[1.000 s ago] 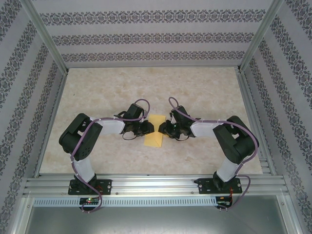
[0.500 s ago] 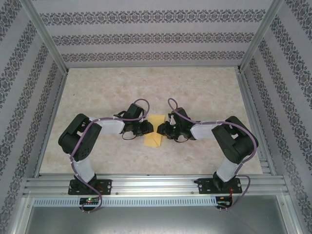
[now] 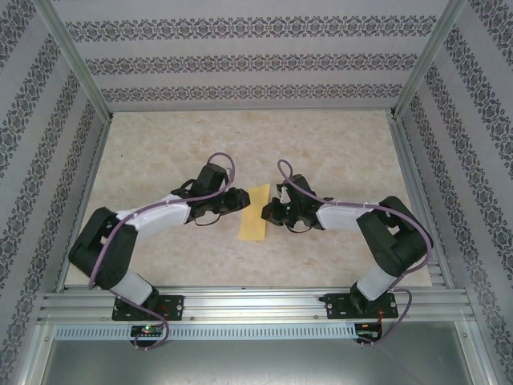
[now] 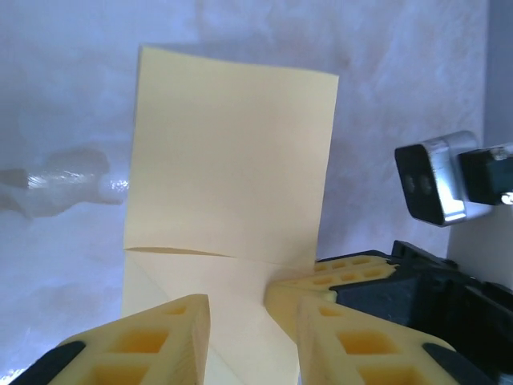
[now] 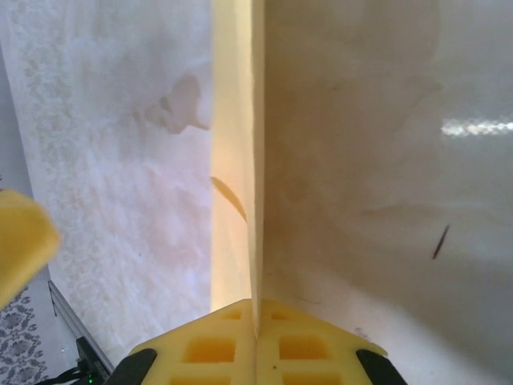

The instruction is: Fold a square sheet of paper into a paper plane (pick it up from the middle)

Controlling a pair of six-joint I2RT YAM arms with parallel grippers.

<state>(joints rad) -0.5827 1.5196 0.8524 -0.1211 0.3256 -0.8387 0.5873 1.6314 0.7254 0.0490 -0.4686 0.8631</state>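
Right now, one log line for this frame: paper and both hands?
paper: yellow folded strip on table | left hand: open, over it | right hand: shut on its edge

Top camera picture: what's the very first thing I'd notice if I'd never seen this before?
The bright yellow paper jumps out first, a folded strip lying in the middle of the pale marbled table. Next you'd see the two black arms meeting at it from either side. The right hand is pinched shut on the paper's edge, and the left hand has its chunky yellow fingers apart at the paper.
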